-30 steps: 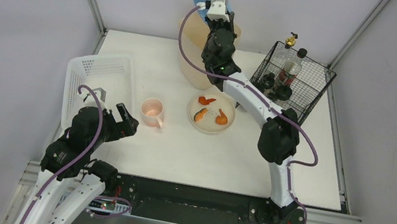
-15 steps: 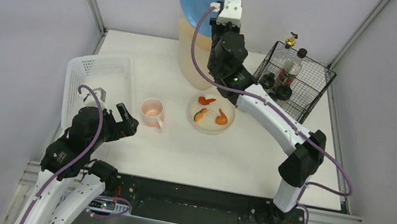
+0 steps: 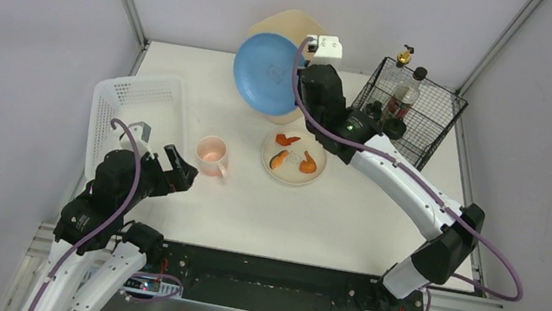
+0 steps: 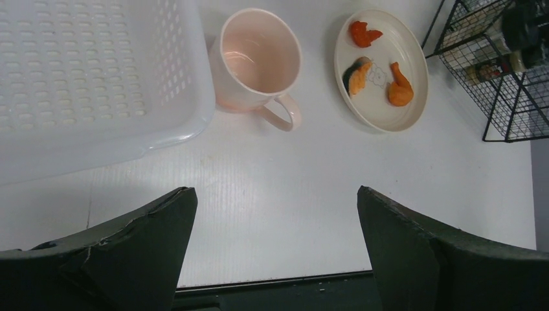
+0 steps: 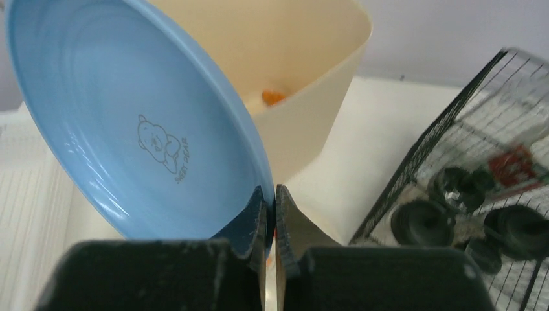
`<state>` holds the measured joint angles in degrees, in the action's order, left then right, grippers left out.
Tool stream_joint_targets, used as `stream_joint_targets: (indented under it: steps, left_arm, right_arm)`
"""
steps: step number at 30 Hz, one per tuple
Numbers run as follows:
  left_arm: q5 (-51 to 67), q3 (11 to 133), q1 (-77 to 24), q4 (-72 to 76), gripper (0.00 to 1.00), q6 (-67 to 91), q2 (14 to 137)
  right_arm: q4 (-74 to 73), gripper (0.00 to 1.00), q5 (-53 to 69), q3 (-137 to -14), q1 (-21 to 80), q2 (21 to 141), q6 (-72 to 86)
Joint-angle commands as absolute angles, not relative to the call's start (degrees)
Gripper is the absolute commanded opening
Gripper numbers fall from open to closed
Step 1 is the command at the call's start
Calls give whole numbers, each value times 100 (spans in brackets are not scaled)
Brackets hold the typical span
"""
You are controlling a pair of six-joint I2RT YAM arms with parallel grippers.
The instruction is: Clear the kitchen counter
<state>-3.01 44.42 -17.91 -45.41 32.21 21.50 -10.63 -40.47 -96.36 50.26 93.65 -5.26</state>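
My right gripper point(image 5: 270, 194) is shut on the rim of a blue plate point(image 3: 266, 72), also seen in the right wrist view point(image 5: 123, 116), held tilted in the air beside a cream bin point(image 3: 300, 27) at the back of the white kitchen counter point(image 3: 314, 211). A pink mug point(image 3: 212, 154) and a cream plate point(image 3: 294, 158) with orange food pieces sit mid-counter; both show in the left wrist view, the mug point(image 4: 259, 61) and the plate point(image 4: 382, 71). My left gripper point(image 4: 275, 214) is open and empty, hovering over the counter near the mug.
A white perforated basket point(image 3: 138, 114) stands at the left, next to the mug. A black wire rack point(image 3: 407, 109) with bottles stands at the back right. The cream bin point(image 5: 304, 71) holds something orange inside.
My right arm has swung the blue plate down and toward the front, from above the bin's top to in front of it, now facing the camera. The left arm barely moved.
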Motion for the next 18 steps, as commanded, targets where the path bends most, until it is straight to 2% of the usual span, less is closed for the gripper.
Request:
stream_joint_targets:
  steps: [1, 9, 18]
  left_arm:
    - [227, 4411, -1749, -4181, 100, 3026, 2007]
    - [1317, 4370, -1751, -3787, 100, 2942, 2027]
    - [2207, 4282, -1757, -3576, 100, 3737, 1945]
  right_arm:
    - [-2261, 0, -3143, -9275, 5048, 8588, 722]
    - [-2476, 0, -1992, -7909, 5086, 7710, 1450]
    - [-2531, 0, -741, -6898, 5145, 6635, 1948]
